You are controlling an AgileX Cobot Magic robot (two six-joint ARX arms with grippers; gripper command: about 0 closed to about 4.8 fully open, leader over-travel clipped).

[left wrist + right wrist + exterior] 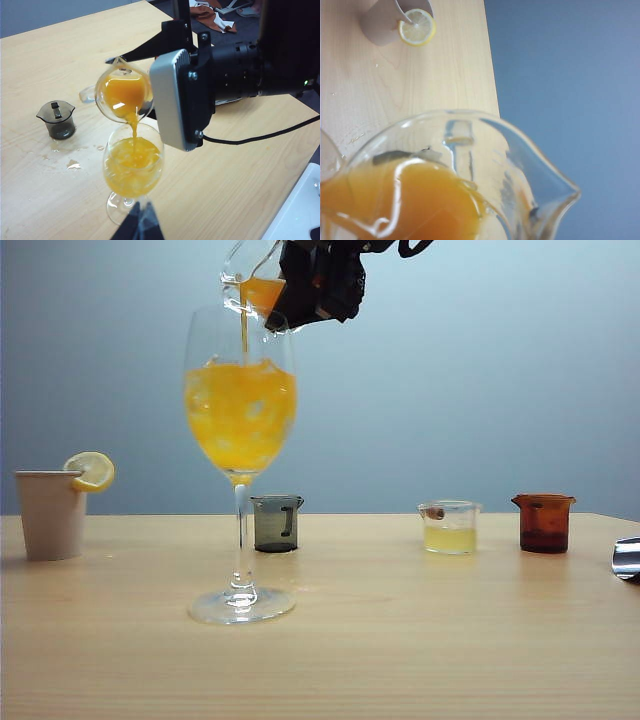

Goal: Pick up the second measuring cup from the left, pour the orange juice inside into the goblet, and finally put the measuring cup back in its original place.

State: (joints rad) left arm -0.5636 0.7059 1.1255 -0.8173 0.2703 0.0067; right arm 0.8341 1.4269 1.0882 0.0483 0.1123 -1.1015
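The right gripper (pixel 300 285), at the top centre of the exterior view, pinches the measuring cup (pixel 250 280) and holds it tipped steeply above the goblet (pixel 240 420), its pour lip aimed over the bowl's rim so that the orange juice (pixel 243 335) falls in a thin stream straight into the glass. The goblet stands upright on the tabletop (pixel 400 640) left of centre, its bowl already well filled with orange liquid, while some juice is left in the tilted cup, so the pour looks partly done. The left gripper (pixel 137 225) shows only as dark tips at the lower edge of its wrist view, near the goblet's foot; its jaws are fully shut on nothing. Behind, a smoky grey cup (pixel 276 523) looks empty, a clear cup (pixel 449 527) holds pale yellow liquid, and a brown cup (pixel 543 523) stands at the right. At the far left a paper cup (pixel 50 515) carries a lemon slice (pixel 90 470).
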